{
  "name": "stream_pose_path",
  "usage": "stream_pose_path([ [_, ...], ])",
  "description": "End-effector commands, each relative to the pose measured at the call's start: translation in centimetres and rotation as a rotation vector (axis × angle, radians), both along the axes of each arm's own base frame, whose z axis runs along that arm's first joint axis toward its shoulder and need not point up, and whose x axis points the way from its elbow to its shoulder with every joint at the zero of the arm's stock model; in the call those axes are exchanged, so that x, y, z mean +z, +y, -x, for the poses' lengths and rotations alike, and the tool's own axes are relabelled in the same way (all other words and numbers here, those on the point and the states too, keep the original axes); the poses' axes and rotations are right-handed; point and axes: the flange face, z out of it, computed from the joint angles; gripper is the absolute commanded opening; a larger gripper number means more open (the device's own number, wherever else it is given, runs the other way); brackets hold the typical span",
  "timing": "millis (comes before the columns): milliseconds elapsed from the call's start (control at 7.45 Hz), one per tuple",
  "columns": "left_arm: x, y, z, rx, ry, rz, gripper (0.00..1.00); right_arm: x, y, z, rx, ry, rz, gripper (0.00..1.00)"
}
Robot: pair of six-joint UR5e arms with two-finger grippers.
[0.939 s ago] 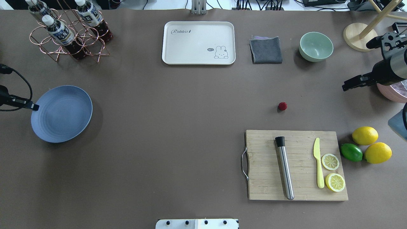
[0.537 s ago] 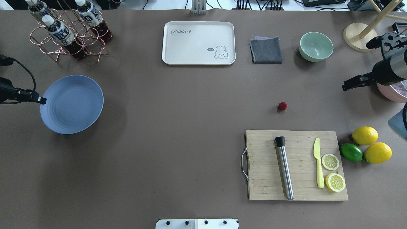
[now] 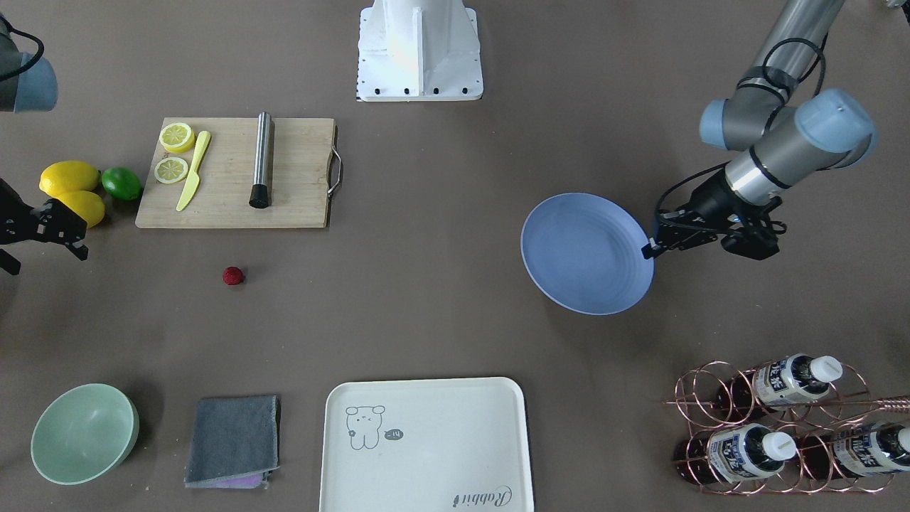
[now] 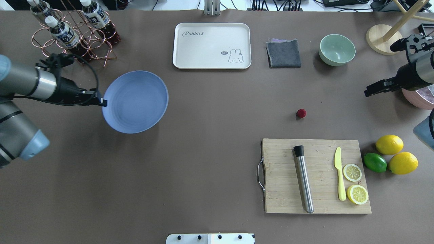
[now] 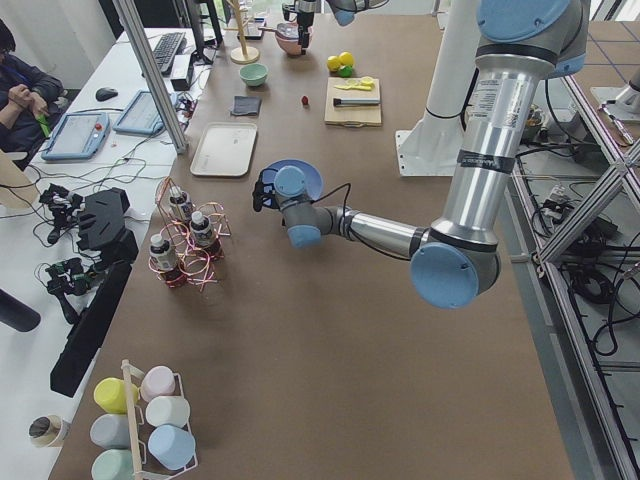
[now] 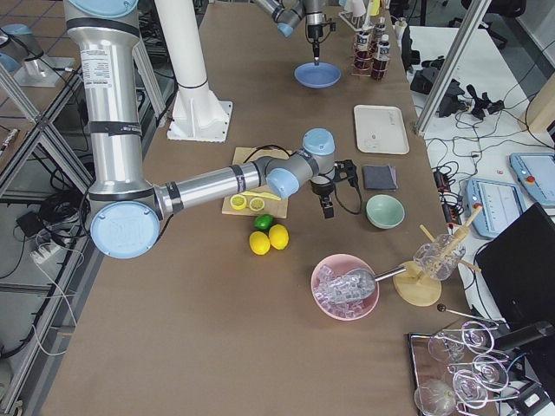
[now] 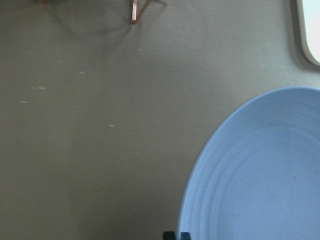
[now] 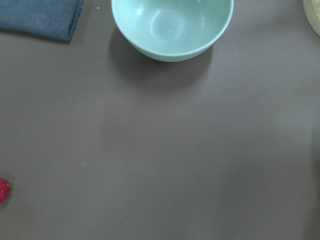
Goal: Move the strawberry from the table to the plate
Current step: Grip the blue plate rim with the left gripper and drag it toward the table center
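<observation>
In the front-facing view, the small, deep-red, bumpy strawberry (image 3: 232,276) is lying on the matte brownish-grey table (image 3: 426,299), just beside the wooden cutting board (image 3: 234,174). Well apart from it, the left gripper (image 3: 648,249) is pinching the rim of the round, shallow, matte blue plate (image 3: 583,249). In the overhead view the strawberry is looking too round and small to show a long axis or heading, and the right gripper (image 4: 367,92) is hovering to its right, its fingers' state impossible to tell. In the left wrist view the fingertips (image 7: 169,235) are clamping the plate's near rim.
</observation>
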Motion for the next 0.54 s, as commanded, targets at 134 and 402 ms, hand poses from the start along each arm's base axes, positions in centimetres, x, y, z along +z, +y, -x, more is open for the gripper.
stream_pose_path([
  [134, -9.3, -0.1, -10.2, -0.028, -0.084, 0.057, 0.0, 0.1, -0.1, 0.1, -0.001, -0.001, 0.004, 1.0],
  [402, -11.9, 1.6, -14.7, -0.05, -0.133, 0.102, 0.0, 0.2, 0.0, 0.1, -0.002, -0.001, 0.007, 1.0],
])
